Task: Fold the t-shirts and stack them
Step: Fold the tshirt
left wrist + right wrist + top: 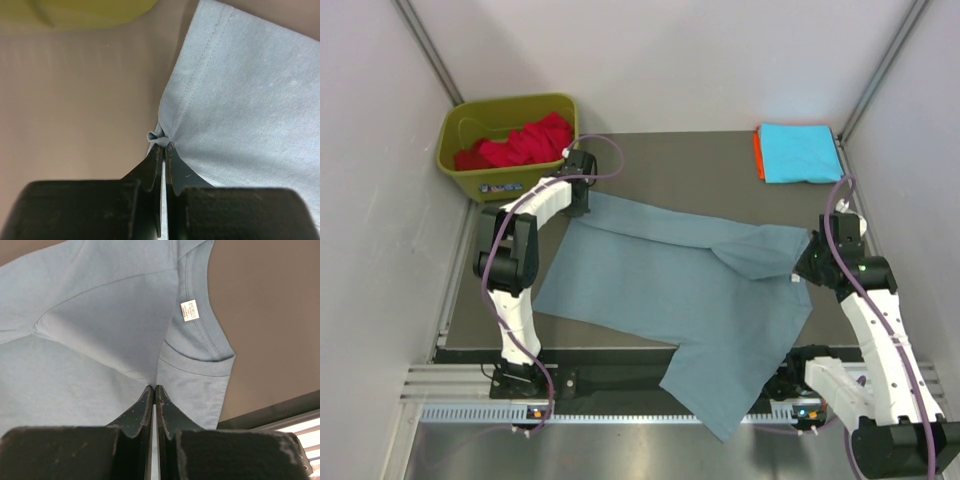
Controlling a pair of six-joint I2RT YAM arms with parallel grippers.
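Grey-blue t-shirt (670, 290) cloth is spread slantwise over the table (680, 165), with one sleeve hung over the near edge and bare tabletop left beyond it. Its hem corner, beside the olive bin (552, 101), is pinched in the closed left gripper (162, 145), that arm stretched forward. Near the neck label (189, 310), cloth is pinched by the closed right gripper (154, 387). The cyan t-shirt (800, 152) is stacked, folded, on an orange t-shirt (757, 152) at the far right; a red t-shirt (525, 140) is bunched in the bin.

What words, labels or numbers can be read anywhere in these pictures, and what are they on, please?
Nothing can be read.
Neck label on the grey-blue t-shirt: print too small to read.
Sticker on the olive-green bin: too blurred to read.
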